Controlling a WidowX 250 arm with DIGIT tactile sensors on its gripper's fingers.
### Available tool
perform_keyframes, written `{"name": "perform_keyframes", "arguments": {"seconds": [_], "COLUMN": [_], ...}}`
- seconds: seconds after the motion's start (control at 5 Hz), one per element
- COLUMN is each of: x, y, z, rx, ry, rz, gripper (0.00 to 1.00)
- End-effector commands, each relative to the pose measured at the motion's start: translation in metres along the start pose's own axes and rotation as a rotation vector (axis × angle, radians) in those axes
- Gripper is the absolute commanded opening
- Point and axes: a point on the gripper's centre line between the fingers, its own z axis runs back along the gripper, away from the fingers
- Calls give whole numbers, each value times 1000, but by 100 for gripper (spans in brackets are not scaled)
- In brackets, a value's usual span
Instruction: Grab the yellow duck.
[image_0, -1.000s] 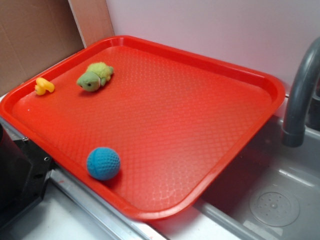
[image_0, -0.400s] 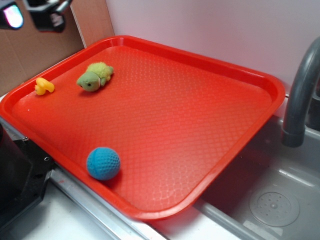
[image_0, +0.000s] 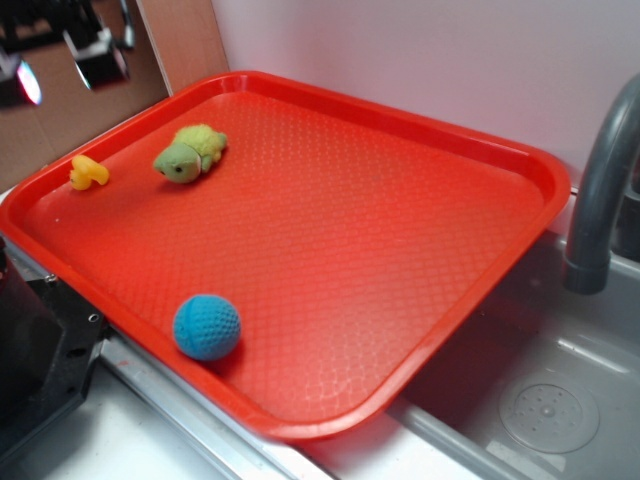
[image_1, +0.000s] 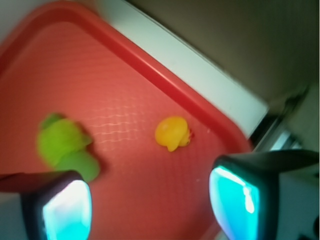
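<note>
Wrist view shows the gripper (image_1: 150, 200) spread wide and empty above the small glossy yellow rubber duck (image_1: 172, 133), which lies near the red plastic tray's rim (image_1: 165, 75). Descending off-centre risks pinching the fuzzy green plush turtle (image_1: 65, 147) nearby.

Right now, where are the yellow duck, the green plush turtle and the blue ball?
yellow duck (image_0: 88, 173): exterior view, middle of its body.
green plush turtle (image_0: 190, 152): exterior view, centre of the fuzzy body.
blue ball (image_0: 207, 326): exterior view, centre of the sphere.
</note>
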Motion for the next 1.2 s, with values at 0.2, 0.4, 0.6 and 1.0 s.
{"name": "perform_keyframes", "arguments": {"seconds": [0.2,0.4,0.6,1.0], "x": [5,18,22,17], "y": [36,37,34,27], "z": [-32,-48,-60,-66], "rx": [129,141,162,204], "ry": [-136,-112,-103,-89], "rz": [318,266,242,217], "gripper": [100,100,100,0]}}
